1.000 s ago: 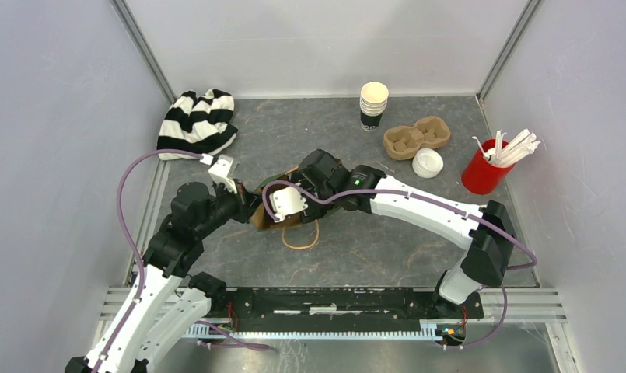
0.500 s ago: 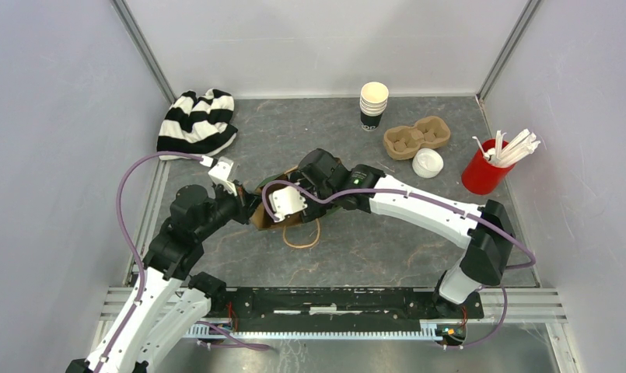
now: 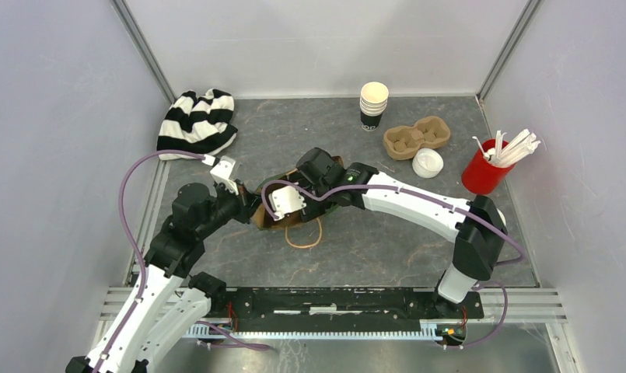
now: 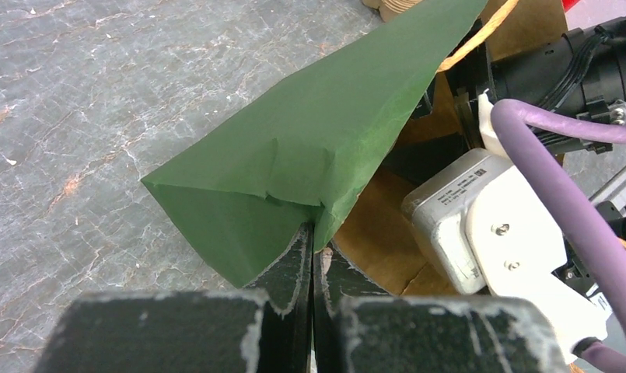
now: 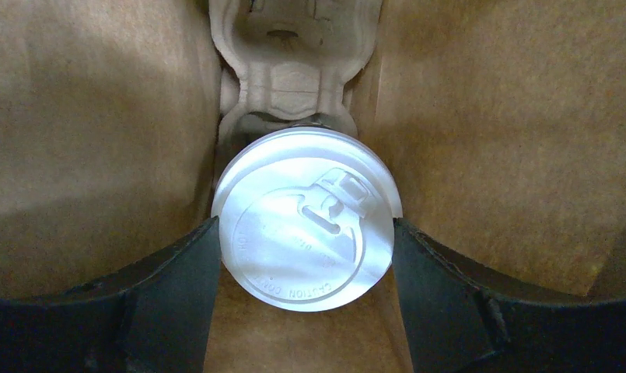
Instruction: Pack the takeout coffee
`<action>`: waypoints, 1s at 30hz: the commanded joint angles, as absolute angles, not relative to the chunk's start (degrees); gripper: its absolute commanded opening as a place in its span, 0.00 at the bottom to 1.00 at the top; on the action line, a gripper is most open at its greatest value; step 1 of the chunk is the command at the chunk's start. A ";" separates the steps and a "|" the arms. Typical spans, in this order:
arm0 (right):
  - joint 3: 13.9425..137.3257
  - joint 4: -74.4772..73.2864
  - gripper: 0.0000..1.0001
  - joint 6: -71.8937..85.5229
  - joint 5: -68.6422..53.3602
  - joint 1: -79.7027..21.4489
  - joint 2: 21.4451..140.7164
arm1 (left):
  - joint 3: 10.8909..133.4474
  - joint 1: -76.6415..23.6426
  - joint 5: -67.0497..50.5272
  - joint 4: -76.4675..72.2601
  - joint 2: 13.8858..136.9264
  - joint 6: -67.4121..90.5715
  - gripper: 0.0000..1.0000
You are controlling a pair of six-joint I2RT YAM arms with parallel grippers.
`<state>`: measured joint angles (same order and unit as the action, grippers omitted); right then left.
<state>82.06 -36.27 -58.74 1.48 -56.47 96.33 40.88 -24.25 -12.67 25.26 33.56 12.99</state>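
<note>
Overhead view of a grey table, seen from behind two robot arms. Lower left of centre, the left gripper (image 4: pixel 311 256) is clenched on a folded edge of a green paper bag (image 4: pixel 309 140), holding its mouth up. The bag stands upright at the centre. The right gripper (image 5: pixel 306 256) reaches inside it, its fingers pressed on either side of a lidded coffee cup (image 5: pixel 306 225). The cup sits at the near end of a pulp carrier (image 5: pixel 282 70) inside the bag.

Risks, as a judgement: if the pinched edge slips, the bag could sag onto the right arm. Letting go before the cup is seated could tip it, and a snagged finger could pop the lid.

Farther back, upper right, stand a stack of paper cups (image 3: pixel 373 105), an empty carrier (image 3: pixel 416 137) and a loose white lid (image 3: pixel 428 162).
</note>
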 commanded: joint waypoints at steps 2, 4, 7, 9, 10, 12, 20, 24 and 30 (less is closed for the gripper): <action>82.80 -34.08 0.55 -58.22 0.10 -55.12 96.92 | 44.70 -24.43 -15.86 26.00 35.43 12.75 0.02; 82.72 -34.19 0.55 -57.44 0.17 -55.05 97.52 | 46.31 -24.43 -16.84 27.14 36.90 13.63 0.02; 82.68 -34.13 0.55 -55.26 -2.06 -54.85 98.20 | 50.33 -24.43 -17.38 29.80 40.27 14.95 0.02; 84.44 -35.06 0.57 -52.63 -4.11 -54.85 99.10 | 53.22 -24.43 -17.94 32.19 42.53 15.73 0.02; 85.36 -36.25 0.57 -51.37 -5.05 -54.76 99.79 | 54.70 -24.36 -17.78 33.46 43.77 16.05 0.02; 86.54 -38.47 0.57 -50.04 -6.43 -54.79 100.52 | 57.57 -24.37 -17.11 36.32 46.04 16.81 0.02; 85.35 -45.33 0.55 -40.37 -11.39 -55.15 98.73 | 66.08 -24.35 -19.63 44.28 51.76 22.32 0.02; 85.84 -48.05 0.56 -35.89 -12.75 -55.51 98.37 | 71.23 -24.35 -18.09 50.10 54.91 24.90 0.02; 83.16 -47.63 0.58 -34.46 -12.51 -55.73 100.66 | 74.88 -24.36 -13.59 55.55 57.54 28.13 0.02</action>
<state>85.69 -44.01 -38.35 -10.33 -55.37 98.70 71.75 -24.23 -15.46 53.08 57.89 23.07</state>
